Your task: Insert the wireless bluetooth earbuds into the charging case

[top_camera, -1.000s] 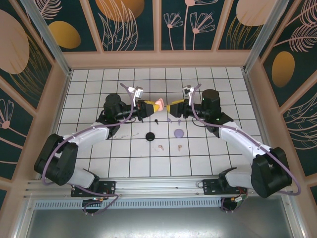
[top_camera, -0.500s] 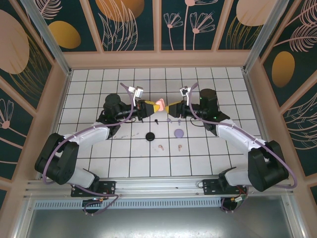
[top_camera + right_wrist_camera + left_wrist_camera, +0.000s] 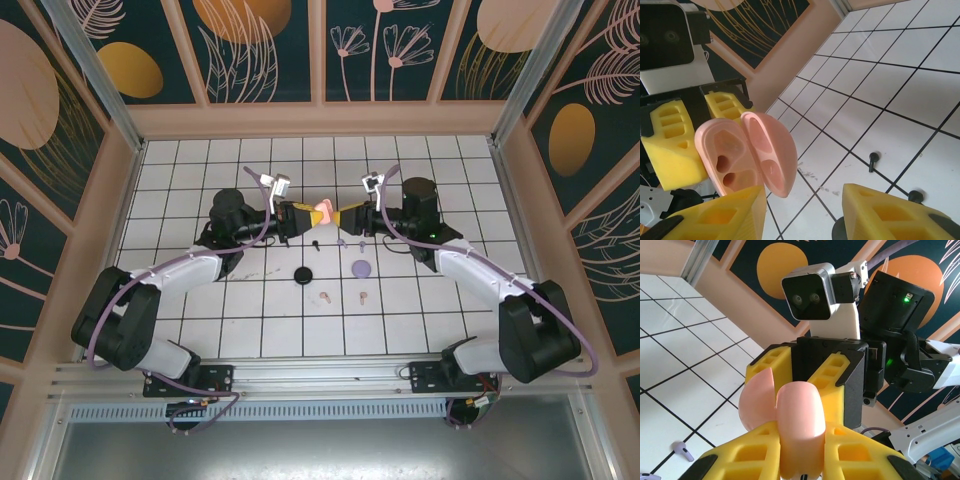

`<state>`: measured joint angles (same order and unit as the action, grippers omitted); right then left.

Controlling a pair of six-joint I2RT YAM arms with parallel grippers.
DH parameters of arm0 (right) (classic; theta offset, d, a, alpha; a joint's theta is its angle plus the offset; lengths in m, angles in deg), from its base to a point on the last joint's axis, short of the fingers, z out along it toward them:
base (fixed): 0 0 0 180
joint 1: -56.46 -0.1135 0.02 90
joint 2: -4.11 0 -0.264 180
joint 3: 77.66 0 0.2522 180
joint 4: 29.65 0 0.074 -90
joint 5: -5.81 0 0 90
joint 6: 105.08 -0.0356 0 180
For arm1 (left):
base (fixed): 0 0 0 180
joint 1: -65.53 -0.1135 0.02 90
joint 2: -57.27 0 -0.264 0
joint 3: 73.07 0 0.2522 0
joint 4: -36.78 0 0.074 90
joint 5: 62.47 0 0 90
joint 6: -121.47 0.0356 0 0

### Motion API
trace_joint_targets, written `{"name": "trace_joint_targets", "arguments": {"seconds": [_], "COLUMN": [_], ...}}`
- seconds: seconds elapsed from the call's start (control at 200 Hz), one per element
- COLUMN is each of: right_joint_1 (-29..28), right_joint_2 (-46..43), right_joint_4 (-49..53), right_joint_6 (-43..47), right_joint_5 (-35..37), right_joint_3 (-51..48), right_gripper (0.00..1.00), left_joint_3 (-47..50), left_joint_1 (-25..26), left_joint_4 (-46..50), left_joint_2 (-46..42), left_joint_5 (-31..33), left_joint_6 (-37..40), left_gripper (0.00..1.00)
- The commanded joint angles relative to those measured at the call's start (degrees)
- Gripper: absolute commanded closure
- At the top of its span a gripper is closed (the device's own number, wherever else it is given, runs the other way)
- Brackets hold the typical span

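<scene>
My left gripper [image 3: 308, 214] is shut on the pink charging case [image 3: 322, 211] and holds it above the table. The same case [image 3: 801, 426] stands upright between the yellow fingers [image 3: 740, 460] in the left wrist view, its lid [image 3: 757, 399] swung open. In the right wrist view the open case [image 3: 727, 155] shows two bare sockets. My right gripper [image 3: 805, 202] is open, and the lid [image 3: 771, 152] hangs just inside its left finger [image 3: 725, 215]. Two pink earbuds [image 3: 325, 296] [image 3: 362, 296] lie on the tiles nearer the arm bases.
A black round case [image 3: 303, 273] and a lavender round case [image 3: 361, 267] lie below the grippers. A black earbud [image 3: 316, 243] and lavender earbuds [image 3: 343, 241] [image 3: 360, 243] lie between them and the grippers. Wooden walls [image 3: 320, 118] ring the tiled table.
My right gripper has stayed close to the pink case, and its jaws have narrowed somewhat. The left gripper and the case have stayed put.
</scene>
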<state>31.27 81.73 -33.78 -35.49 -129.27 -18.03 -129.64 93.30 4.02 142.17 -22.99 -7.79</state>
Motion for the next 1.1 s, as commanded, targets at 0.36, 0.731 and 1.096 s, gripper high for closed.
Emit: {"name": "trace_joint_targets", "arguments": {"seconds": [0.36,0.731,1.096], "right_joint_1": [-1.5,-1.5,-3.1], "right_joint_2": [2.2,2.9,2.6], "right_joint_4": [-2.9,-3.0,-1.8], "right_joint_6": [-0.5,-1.0,-0.3], "right_joint_5": [0.0,-0.2,0.8], "right_joint_3": [3.6,4.7,4.5], "right_gripper": [0.62,0.87,1.0], "left_joint_3": [-1.3,-0.7,-0.4], "left_joint_1": [0.3,0.3,0.4], "left_joint_4": [-3.0,-3.3,-3.1], "left_joint_2": [0.8,0.4,0.7], "left_joint_5": [-0.5,-0.4,1.9], "left_joint_6": [-0.5,-0.7,-0.8], "left_gripper": [1.0,1.0,1.0]}}
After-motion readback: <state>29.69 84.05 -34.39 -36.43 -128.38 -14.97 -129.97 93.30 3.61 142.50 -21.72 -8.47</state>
